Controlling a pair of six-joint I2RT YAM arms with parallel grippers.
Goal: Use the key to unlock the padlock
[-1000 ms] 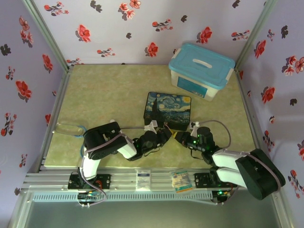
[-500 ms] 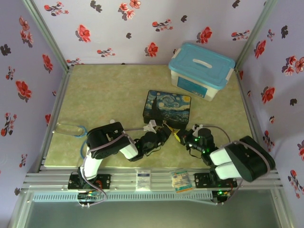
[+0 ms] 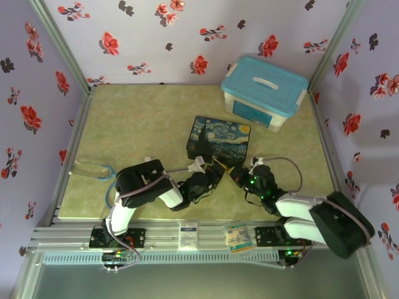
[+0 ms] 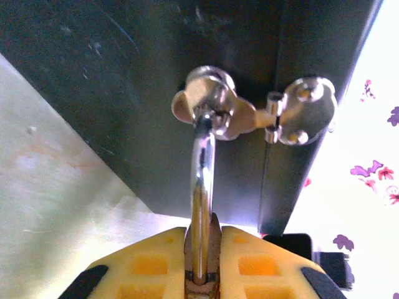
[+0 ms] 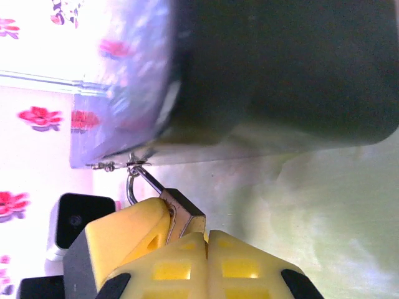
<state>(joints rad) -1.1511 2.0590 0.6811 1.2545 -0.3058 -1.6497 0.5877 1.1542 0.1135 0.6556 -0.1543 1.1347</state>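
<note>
Left claw point(image 4: 204, 240) is pinching the padlock point(image 4: 201, 187), yellow fingers point(image 4: 134, 261) tight on either side of it. The silver shackle runs from between them up to the metal latch point(image 4: 215, 109) on the dark side wall of the painted box point(image 3: 219, 140), so the padlock sits at the box's near side, hooked on that latch. Right claw point(image 5: 207, 240) is pressed together, tips just beside the padlock's brass body in the right wrist view. Can't tell if the key is between those tips, too small. From above, both claws meet nose to nose at the box's near edge. The blue-lidded tub point(image 3: 265, 92) is well apart, far right.
</note>
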